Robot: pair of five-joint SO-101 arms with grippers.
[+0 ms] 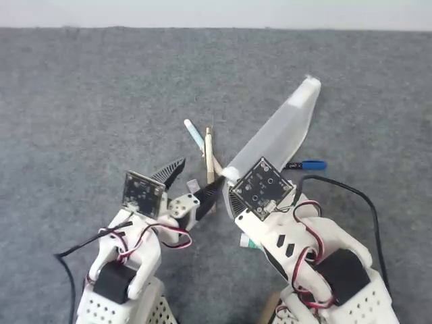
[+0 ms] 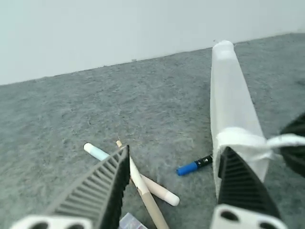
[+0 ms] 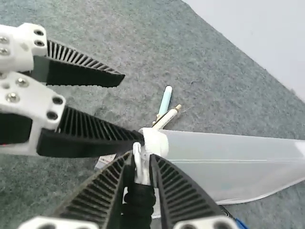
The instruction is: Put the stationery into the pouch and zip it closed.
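Grey felt mat [image 1: 81, 88]. Right gripper [image 3: 141, 164] pinched translucent white plastic pouch [image 3: 228, 160] mid-frame; left gripper [image 2: 175, 155] gaped wide. I feared zipping shut with blue-capped marker [image 1: 307, 165] outside.

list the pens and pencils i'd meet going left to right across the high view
pale blue pen → tan pencil → blue marker; the pouch is left out, since it isn't a pen or pencil
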